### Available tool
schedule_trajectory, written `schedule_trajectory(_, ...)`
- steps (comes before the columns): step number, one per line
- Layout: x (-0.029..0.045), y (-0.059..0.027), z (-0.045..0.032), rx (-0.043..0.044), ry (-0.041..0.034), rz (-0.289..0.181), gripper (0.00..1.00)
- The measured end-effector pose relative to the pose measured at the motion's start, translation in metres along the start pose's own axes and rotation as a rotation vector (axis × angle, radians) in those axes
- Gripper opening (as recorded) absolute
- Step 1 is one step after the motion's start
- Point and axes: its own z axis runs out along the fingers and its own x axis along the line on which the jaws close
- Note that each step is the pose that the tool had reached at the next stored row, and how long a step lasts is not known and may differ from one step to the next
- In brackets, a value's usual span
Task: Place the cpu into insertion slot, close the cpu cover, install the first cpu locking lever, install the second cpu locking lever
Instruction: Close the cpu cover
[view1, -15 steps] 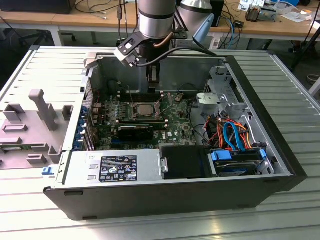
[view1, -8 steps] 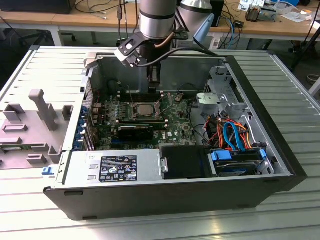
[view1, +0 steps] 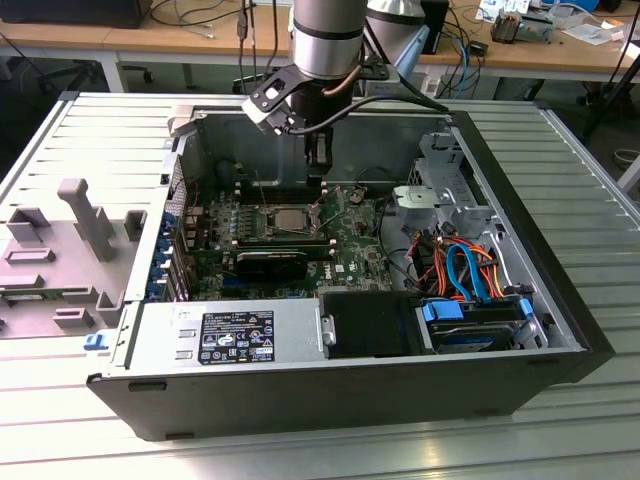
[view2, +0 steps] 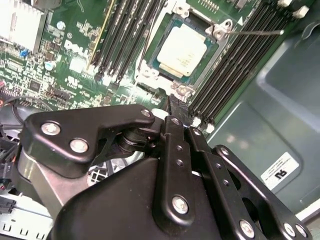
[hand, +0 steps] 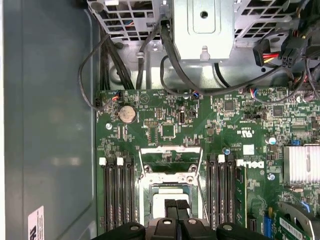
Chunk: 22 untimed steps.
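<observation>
My pincer (view2: 173, 101), fingers together on nothing, hovers at the insertion slot (view2: 144, 76) edge, with the seated cpu (view2: 182, 49) just beyond.

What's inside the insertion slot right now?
The cpu sits in the insertion slot, its silver top showing. Whatever lies beneath the chip is covered by it.
</observation>
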Motion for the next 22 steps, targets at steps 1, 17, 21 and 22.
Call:
schedule_trajectory(1, 0.0, 0.0014, 0.0, 0.0001, 0.0, 0.0, 0.11)
schedule_trajectory(17, 0.0002, 0.0184, -0.0003, 0.0008, 0.0, 0.0, 0.11)
schedule_trajectory(21, 0.0002, 0.0211, -0.0003, 0.0008, 0.0001, 0.0, 0.11)
schedule_trajectory(22, 0.0002, 0.022, -0.0003, 0.0008, 0.0001, 0.0, 0.11)
